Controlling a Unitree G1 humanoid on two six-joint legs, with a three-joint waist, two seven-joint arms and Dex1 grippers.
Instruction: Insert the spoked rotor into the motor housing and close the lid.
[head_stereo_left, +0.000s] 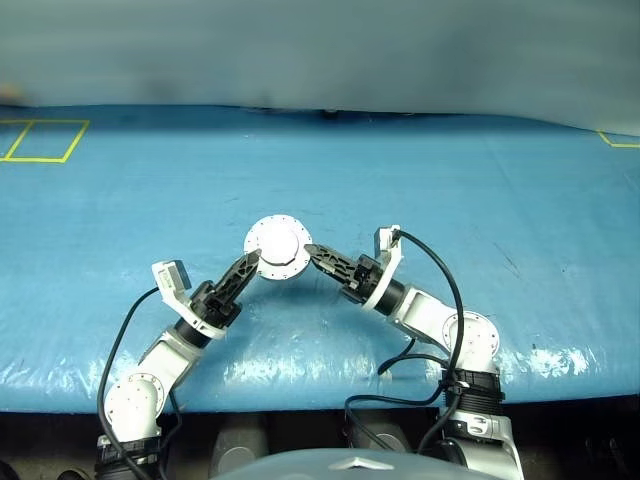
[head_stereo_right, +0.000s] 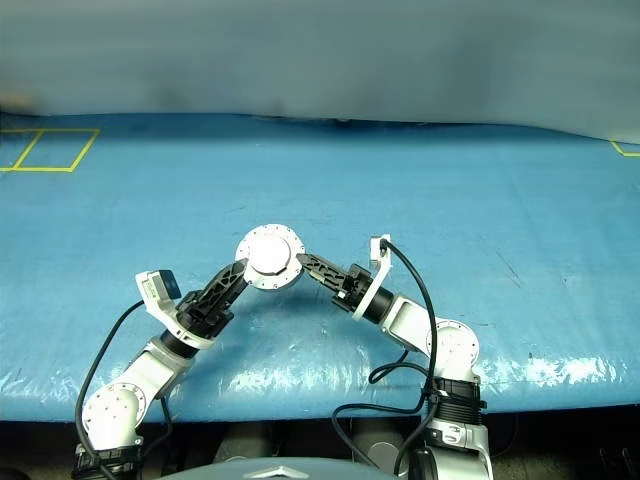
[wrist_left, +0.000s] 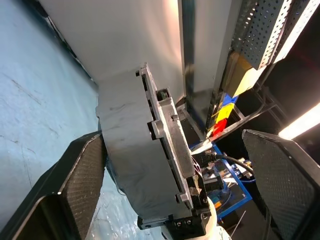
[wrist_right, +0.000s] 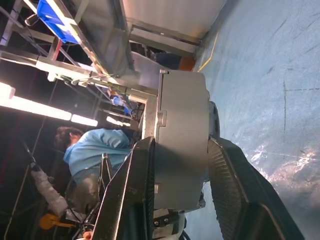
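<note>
Right gripper (head_stereo_left: 312, 250) clamps closed motor housing (head_stereo_left: 277, 248), lid (head_stereo_right: 268, 249) up, above blue table (head_stereo_left: 500, 220); left gripper (head_stereo_left: 254, 259) released, fingers spread beside it.

1. The lid (head_stereo_left: 278, 247) is a round, light grey disc with a raised circle in the middle and small dots around its rim.
2. It is shut on the motor housing (wrist_right: 181, 145), so the two make one thick, flat, round silver case.
3. The case is up in the air above the blue tabletop (head_stereo_left: 480, 190), with the plain lid face turned up.
4. The right gripper (wrist_right: 177, 170) pinches the case at its edge, one finger on each flat face.
5. The left gripper (wrist_left: 175, 185) has its fingers spread wide on both sides of the case.
</note>
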